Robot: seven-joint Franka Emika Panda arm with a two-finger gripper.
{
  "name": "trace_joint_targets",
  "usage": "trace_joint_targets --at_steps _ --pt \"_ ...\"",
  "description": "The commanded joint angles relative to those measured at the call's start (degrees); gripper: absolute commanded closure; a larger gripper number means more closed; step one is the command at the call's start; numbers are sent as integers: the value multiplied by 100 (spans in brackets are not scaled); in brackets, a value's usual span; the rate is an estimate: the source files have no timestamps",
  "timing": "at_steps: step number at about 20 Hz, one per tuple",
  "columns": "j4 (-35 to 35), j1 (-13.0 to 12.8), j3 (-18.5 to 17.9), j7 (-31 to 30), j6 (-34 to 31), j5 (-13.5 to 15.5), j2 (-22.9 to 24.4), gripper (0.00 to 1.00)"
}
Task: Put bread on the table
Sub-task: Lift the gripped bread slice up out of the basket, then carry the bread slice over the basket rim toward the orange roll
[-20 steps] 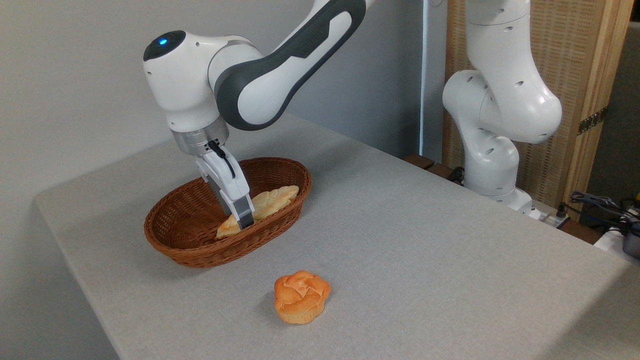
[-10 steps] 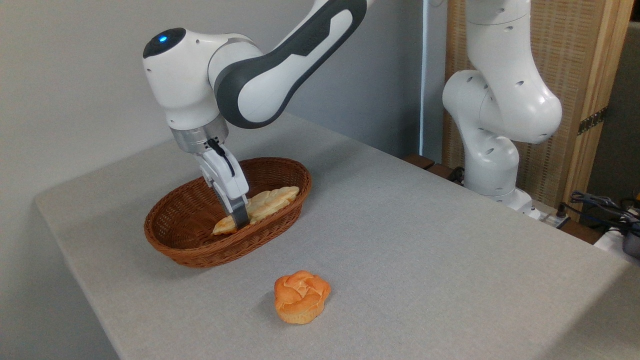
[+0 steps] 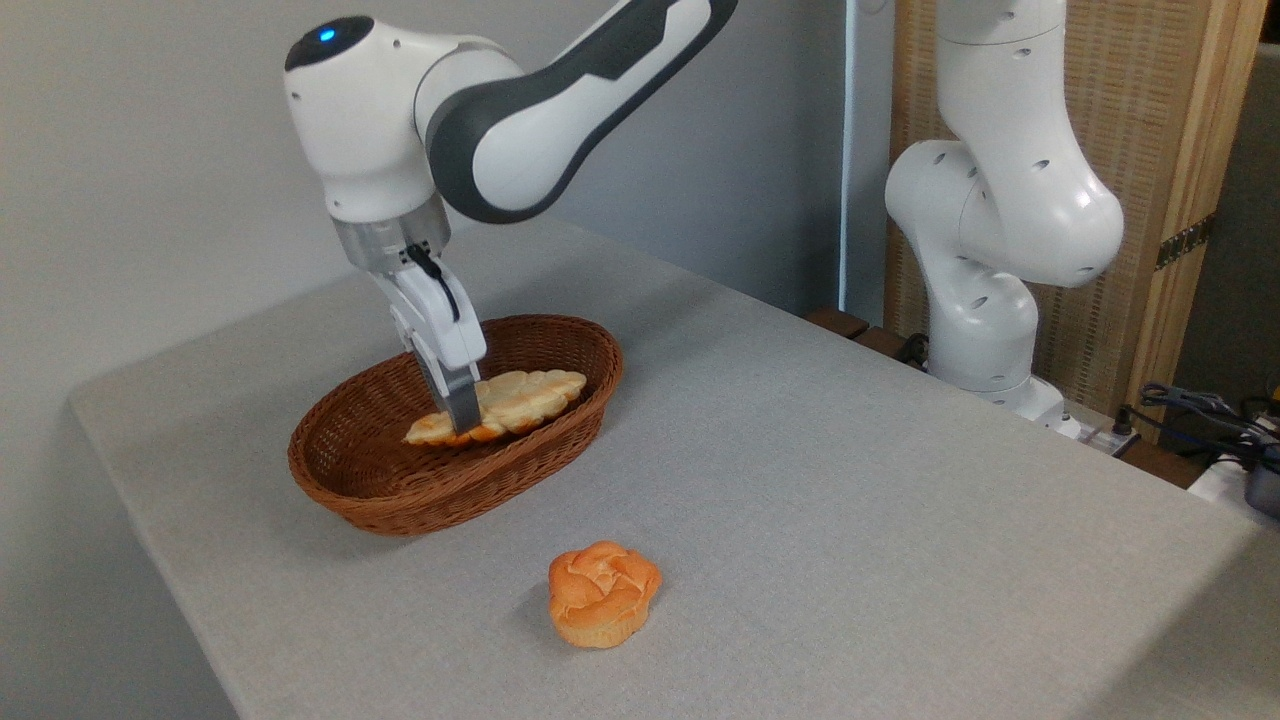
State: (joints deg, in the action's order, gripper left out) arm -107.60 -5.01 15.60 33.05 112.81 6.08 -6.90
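A brown oval wicker basket (image 3: pixel 380 495) sits left of the frame's centre. Below it, near the bottom middle, lies a round orange rose-shaped bun (image 3: pixel 603 593). A woven wood-framed screen (image 3: pixel 1170 150) stands upper right, with cables (image 3: pixel 1190 405) at the right edge.

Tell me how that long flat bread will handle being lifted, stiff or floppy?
Probably fairly stiff: the bread juts level past both sides of the tool without drooping. Likely light. Held off-centre, it may pivot, and its scalloped edges look crumbly.

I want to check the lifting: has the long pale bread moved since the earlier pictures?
Yes. The bread, shut in the gripper, has risen and levelled out against the fixed basket; it now hangs near rim height.
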Motion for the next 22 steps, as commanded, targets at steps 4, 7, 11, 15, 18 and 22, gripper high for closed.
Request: trace_joint_targets --at_steps 4,7,11,15,18,22 --pt "46 -26 -65 -158 -31 262 417 81" --pt "46 0 -231 -106 -390 254 637 81" --pt "46 0 -706 26 -760 254 892 81" --pt "28 0 -1145 675 -1199 236 980 81" --pt "-59 0 -1445 1246 -1279 183 989 81" --pt "-192 9 -1875 1809 -1288 174 998 78"
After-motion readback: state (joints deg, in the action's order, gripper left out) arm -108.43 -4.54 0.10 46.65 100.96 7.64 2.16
